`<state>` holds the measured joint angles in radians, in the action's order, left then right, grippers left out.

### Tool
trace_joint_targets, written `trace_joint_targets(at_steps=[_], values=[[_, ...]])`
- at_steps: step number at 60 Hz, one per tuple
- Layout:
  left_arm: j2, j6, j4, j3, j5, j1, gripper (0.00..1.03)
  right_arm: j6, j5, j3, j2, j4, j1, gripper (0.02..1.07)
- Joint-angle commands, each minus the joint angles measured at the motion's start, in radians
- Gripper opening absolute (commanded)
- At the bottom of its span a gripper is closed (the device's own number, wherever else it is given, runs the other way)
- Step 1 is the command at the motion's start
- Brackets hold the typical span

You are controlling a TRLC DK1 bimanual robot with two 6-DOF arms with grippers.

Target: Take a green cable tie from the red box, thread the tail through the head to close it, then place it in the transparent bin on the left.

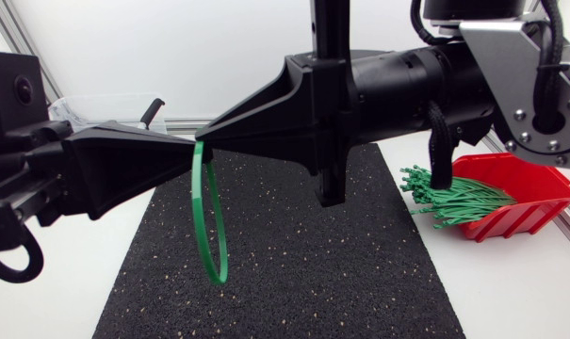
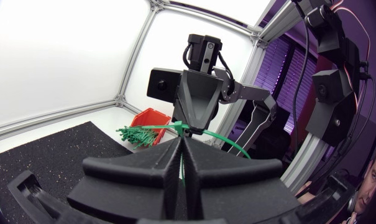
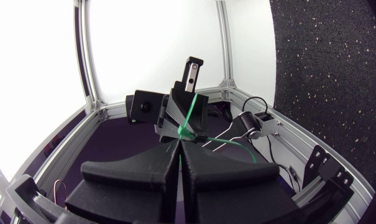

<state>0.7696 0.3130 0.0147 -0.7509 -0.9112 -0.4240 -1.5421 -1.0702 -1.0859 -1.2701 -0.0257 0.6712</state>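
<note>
Left end effector (image 1: 190, 144) and right end effector (image 1: 209, 135) are meeting tip to tip at centre-left of the head view, each clamping closed on the thin green plastic cable tie (image 1: 196, 202), whose loop is hanging above the black speckled rubber mat (image 1: 294, 282). The tie is looking light, springy and slick, so pinching the flat strap near its head is probably holding best. The white tabletop (image 1: 511, 292) is offering open room, with the red plastic box (image 1: 529, 184) of spare green ties (image 1: 454, 200) sitting at right and the transparent bin (image 1: 91, 105) waiting at upper left.
</note>
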Motion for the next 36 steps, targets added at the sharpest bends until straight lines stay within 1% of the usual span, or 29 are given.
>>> trace_joint_targets(at_steps=[1,8,10,12,16,19,24,28,36], values=[[-0.05,-0.014,-0.01,-0.01,-0.02,-0.036,0.04,-0.033,0.032,0.007,-0.021,-0.008,-0.022,0.08],[-0.052,-0.02,-0.013,-0.01,-0.008,-0.041,0.04,-0.03,0.03,0.007,-0.021,-0.006,-0.012,0.08],[-0.049,-0.028,-0.013,-0.008,-0.002,-0.039,0.04,-0.029,0.03,0.006,-0.02,-0.005,-0.01,0.09],[-0.043,-0.035,-0.013,-0.007,0.003,-0.036,0.04,-0.029,0.03,0.004,-0.018,-0.003,-0.005,0.16],[-0.027,-0.048,-0.013,-0.007,0.005,-0.012,0.04,-0.027,0.03,0.009,-0.009,-0.006,0.008,0.37],[-0.009,-0.06,-0.013,-0.01,0.003,0.011,0.04,-0.027,0.03,0.009,0.0,-0.006,0.014,0.44],[0.019,-0.072,-0.009,-0.016,-0.005,0.051,0.04,-0.026,0.03,0.011,0.012,-0.008,0.025,0.48],[0.039,-0.077,-0.004,-0.019,-0.018,0.087,0.04,-0.026,0.03,0.014,0.018,-0.011,0.024,0.48],[0.059,-0.094,0.001,-0.016,-0.025,0.12,0.04,-0.026,0.03,0.02,0.023,-0.014,-0.016,0.5]])
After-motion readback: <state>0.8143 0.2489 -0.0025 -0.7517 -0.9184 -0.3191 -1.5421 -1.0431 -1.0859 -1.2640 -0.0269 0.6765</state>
